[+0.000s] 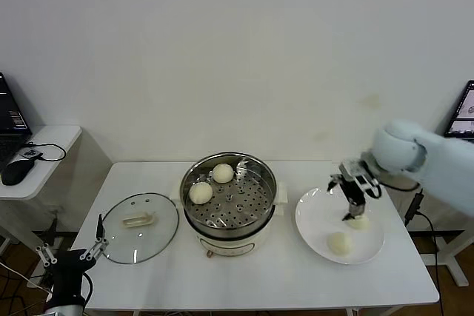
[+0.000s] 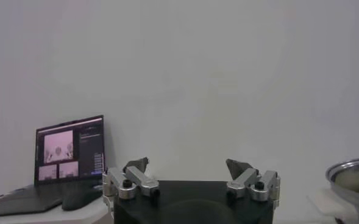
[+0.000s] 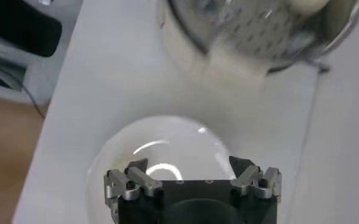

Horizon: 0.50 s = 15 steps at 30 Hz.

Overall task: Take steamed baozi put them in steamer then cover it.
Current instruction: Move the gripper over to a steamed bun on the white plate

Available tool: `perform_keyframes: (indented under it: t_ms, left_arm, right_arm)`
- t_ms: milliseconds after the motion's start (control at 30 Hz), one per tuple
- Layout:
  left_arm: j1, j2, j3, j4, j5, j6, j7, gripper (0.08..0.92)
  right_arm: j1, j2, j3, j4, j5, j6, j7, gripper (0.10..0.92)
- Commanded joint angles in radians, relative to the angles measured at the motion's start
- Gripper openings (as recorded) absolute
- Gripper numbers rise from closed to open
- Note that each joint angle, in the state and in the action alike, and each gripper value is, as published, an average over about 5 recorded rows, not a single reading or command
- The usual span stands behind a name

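The steamer (image 1: 229, 205) stands mid-table, and two steamed baozi (image 1: 201, 192) (image 1: 223, 172) rest on its perforated tray. Two more baozi (image 1: 339, 242) (image 1: 360, 221) lie on a white plate (image 1: 315, 216) to its right. My right gripper (image 1: 348, 211) points down over that plate, just beside the farther bun, open and empty. The right wrist view shows the right gripper (image 3: 188, 165) above the plate (image 3: 167, 137), with the steamer (image 3: 258, 36) beyond. The cover (image 1: 138, 227) lies flat on the table left of the steamer. My left gripper (image 1: 70, 254) (image 2: 188, 164) is parked open at the table's near-left corner.
A low side table (image 1: 55, 138) at the left holds a mouse (image 1: 15, 172) and a laptop (image 2: 69, 155). Another screen (image 1: 463, 112) and a hanging cable (image 1: 411, 205) sit past the table's right end. A white wall is close behind.
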Motion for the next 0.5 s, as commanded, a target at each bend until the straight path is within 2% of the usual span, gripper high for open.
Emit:
perform_keyframes:
  t_ms: [33,500]
  left_arm:
    - [0.003,-0.002,0.002,0.0,0.005,-0.001,-0.001,0.823]
    - [0.004,-0.005,0.001,0.006,0.008,0.001,-0.001,0.823]
  right_arm:
    - [-0.278,-0.108,0.164,0.027,-0.119,0.037,0.001,0.823]
    - [-0.453,-0.013,0.278,-0.07,-0.204,0.039,0.025,0.823]
